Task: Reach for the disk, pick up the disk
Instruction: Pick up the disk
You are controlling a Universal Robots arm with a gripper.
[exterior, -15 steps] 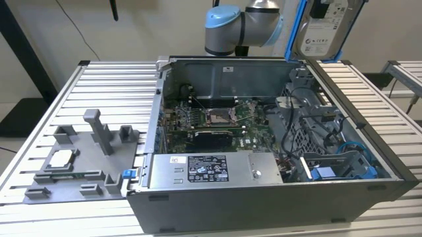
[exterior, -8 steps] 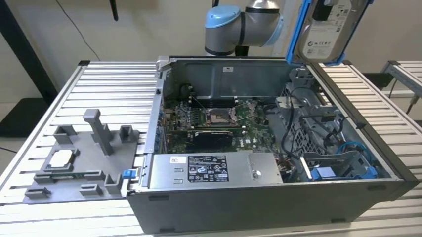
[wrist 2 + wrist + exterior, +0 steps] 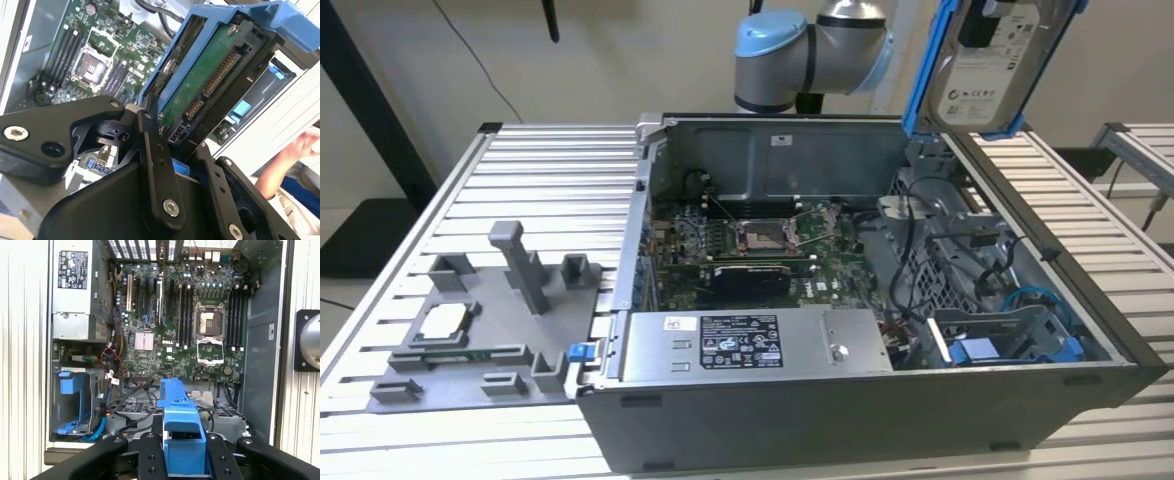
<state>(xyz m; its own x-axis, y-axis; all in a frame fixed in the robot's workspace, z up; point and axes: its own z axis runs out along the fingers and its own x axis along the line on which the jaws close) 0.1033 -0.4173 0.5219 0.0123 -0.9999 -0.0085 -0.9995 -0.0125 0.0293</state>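
The end effector [image 3: 172, 132] is clamped on the disk [image 3: 983, 62], which hangs upright, high above the open computer case [image 3: 881, 300]. The grip appears to bear on the blue bracket [image 3: 181, 426] alone; flexing plastic could let the disk slip onto the motherboard [image 3: 185, 325].

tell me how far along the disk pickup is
Reach and grasp look done: the gripper is shut on the disk, its fingers clamping the blue bracket in both wrist views. The lift is done too: in the exterior view the disk hangs high above the open computer case, clear of the blue bay inside it. Nothing of the pickup appears left; the disk is simply held aloft.
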